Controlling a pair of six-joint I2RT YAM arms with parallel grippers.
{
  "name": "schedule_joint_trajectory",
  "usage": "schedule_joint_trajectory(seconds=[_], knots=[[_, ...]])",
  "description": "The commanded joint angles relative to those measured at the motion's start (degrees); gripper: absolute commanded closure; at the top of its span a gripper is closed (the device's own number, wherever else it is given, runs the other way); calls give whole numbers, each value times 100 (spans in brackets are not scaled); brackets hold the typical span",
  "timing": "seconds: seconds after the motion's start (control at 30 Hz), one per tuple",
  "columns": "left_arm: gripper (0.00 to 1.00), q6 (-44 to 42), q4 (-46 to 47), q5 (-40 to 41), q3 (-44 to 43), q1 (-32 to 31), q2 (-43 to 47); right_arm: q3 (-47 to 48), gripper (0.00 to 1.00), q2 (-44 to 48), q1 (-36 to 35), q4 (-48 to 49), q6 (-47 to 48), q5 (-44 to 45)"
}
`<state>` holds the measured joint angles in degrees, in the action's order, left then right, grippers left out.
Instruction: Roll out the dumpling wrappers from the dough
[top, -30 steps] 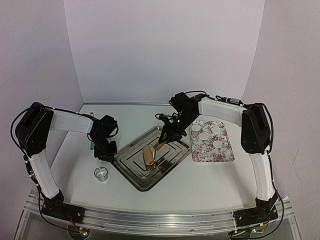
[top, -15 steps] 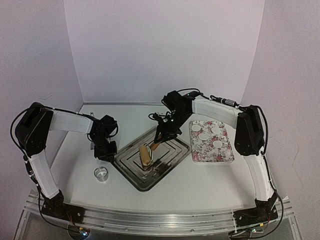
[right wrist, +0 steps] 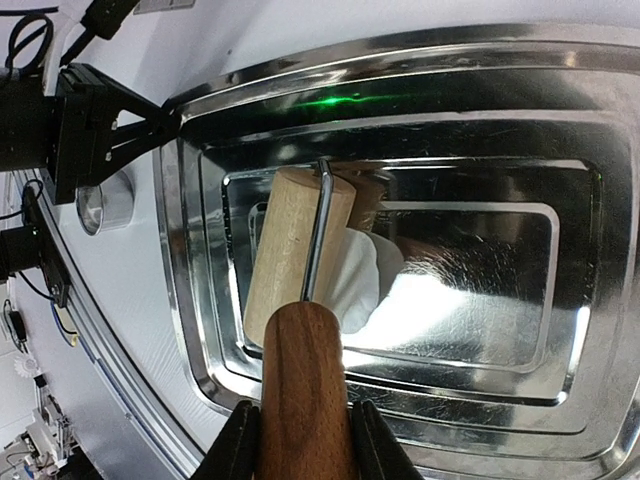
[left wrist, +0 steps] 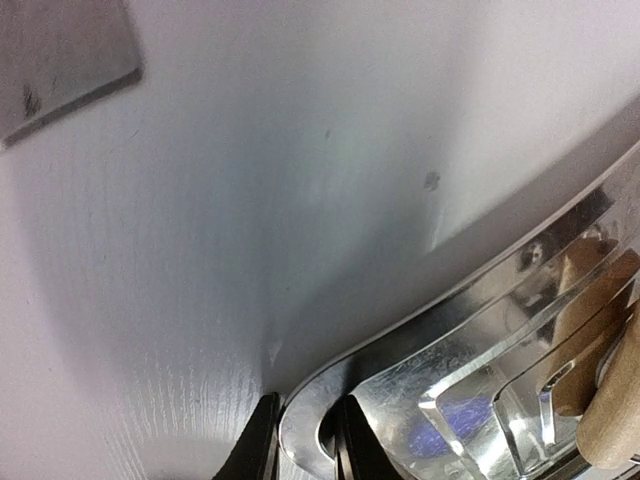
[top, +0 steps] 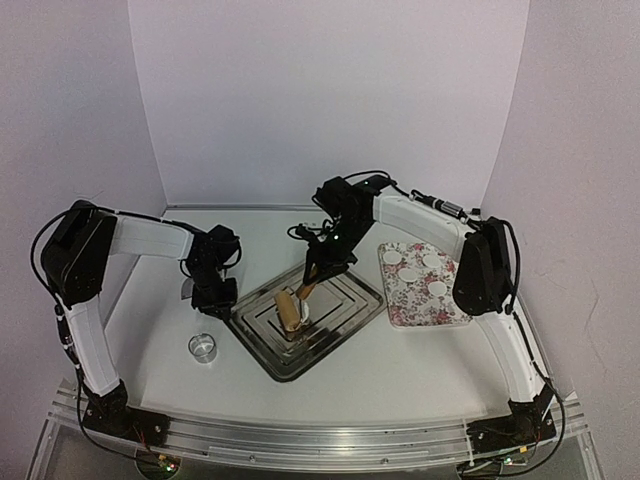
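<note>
Dough (right wrist: pixel 368 285), a white lump partly flattened, lies on the floor of the steel tray (right wrist: pixel 420 45), just ahead of the right claw (right wrist: pixel 303 440) and under the wooden roller (right wrist: pixel 295 245). That claw is clamped on the roller's dark handle (right wrist: pixel 305 380). The left claw (left wrist: pixel 303 440), narrow, pinches the tray's rim. Finished dumpling wrappers (top: pixel 409 274) rest on the floral plate (top: pixel 425 312), off to the right claw's right. Good rolling probably needs even downward pressure, short strokes across the dough, and the tray pinned.

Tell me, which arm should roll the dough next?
Right. The right tool grips the rolling pin by its handle, roller on the dough in the tray. The left tool only pinches the tray's rim, probably steadying it.
</note>
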<state>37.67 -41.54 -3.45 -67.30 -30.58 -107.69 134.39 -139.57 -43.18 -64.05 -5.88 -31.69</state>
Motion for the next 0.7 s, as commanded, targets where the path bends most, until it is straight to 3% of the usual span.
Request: schedule_joint_trajectory(seconds=[0.0, 0.3, 0.47, 0.67], knots=[[100, -525, 234, 319, -451, -36, -495, 5, 100, -120, -85, -845, 329, 295], [100, -588, -168, 667, -1095, 33, -993, 14, 100, 849, 16, -427, -216, 638], [100, 13, -101, 628, -607, 31, -635, -349, 100, 1441, 267, -201, -680, 1113], [100, 439, 456, -181, 293, -61, 60, -699, 100, 1996, 646, 540, -1116, 1244]])
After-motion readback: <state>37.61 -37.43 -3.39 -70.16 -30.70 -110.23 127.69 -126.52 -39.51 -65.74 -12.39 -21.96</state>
